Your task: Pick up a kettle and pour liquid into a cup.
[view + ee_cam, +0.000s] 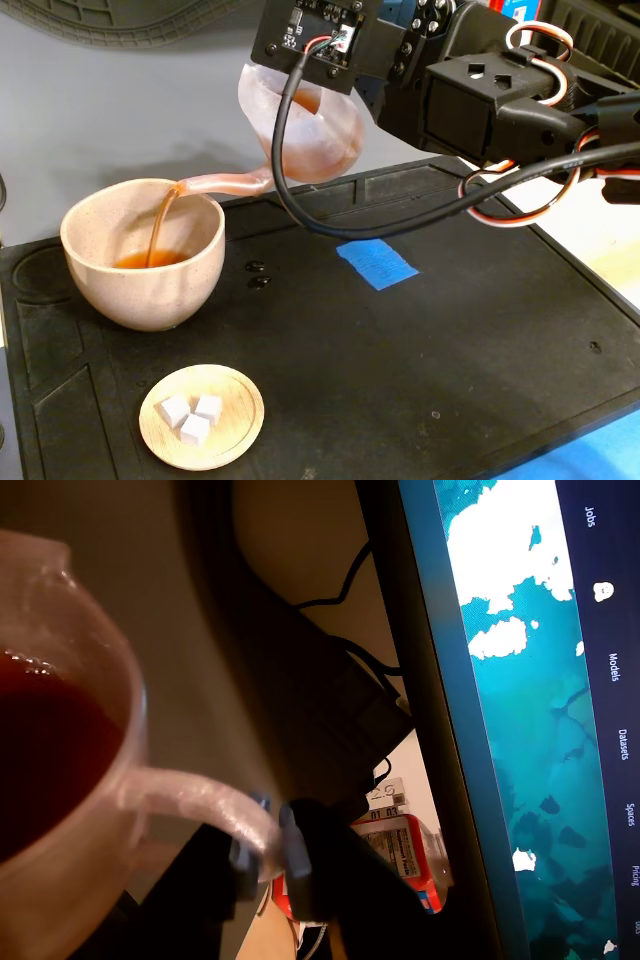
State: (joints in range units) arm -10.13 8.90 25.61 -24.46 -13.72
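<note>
I'm working over a black mat (420,350) with a monitor (520,710) looming in the wrist view. The gripper (268,852) is pinching the loop handle of the kettle (305,125), which hangs tilted above and to the right of the cup (143,255) in the fixed view. Its spout's long axis runs down-left from the kettle, ending over the cup's rim, and liquid (160,235) streams in. I judge holding that tip inside the rim matters most. The arm hides the kettle's handle in the fixed view.

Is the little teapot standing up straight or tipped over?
Tipped. The kettle leans spout-down in the gripper, and liquid streams into the cup.
</note>
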